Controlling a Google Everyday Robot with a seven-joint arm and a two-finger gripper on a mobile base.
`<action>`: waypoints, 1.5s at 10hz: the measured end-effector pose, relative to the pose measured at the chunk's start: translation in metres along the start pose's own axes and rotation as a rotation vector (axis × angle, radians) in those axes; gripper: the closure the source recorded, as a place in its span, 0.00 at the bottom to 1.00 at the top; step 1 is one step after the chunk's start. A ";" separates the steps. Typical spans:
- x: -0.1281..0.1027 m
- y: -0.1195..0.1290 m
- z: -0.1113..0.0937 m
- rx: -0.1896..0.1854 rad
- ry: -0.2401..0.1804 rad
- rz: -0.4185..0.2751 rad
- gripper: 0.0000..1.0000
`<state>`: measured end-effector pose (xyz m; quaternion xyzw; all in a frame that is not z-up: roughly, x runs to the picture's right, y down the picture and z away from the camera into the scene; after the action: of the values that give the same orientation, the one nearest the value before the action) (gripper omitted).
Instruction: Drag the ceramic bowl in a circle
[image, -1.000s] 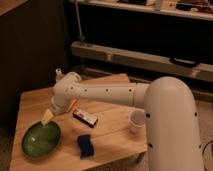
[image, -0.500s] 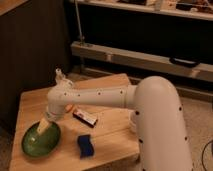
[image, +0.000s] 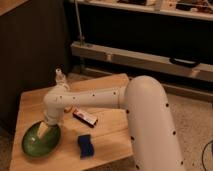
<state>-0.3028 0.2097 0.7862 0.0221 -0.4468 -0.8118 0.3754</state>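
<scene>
Pincer (image: 44, 130) sits in ceramic bowl (image: 31, 146), blue object (image: 84, 145) nearby.

Low inside the wide, shallow, glossy green ceramic bowl (image: 31, 145): the tan-tipped gripper (image: 42, 131), covering part of the far inner wall.

Hidden behind the large white robot arm (image: 145, 115): the right end of the light wooden table (image: 35, 102).

Cut off by the bottom edge: the arm's thick lower segment and the table's front left corner.

Too small to read: markings on the flat dark rectangular packet (image: 84, 117).

Too blurred to identify: items on the upper shelf (image: 150, 7).
</scene>
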 end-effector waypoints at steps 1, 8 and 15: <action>-0.001 0.002 0.003 0.007 -0.004 0.007 0.20; 0.002 0.004 0.010 0.031 -0.026 -0.014 0.84; 0.022 0.011 -0.012 -0.036 -0.036 -0.053 1.00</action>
<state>-0.3079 0.1835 0.7936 0.0126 -0.4381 -0.8296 0.3459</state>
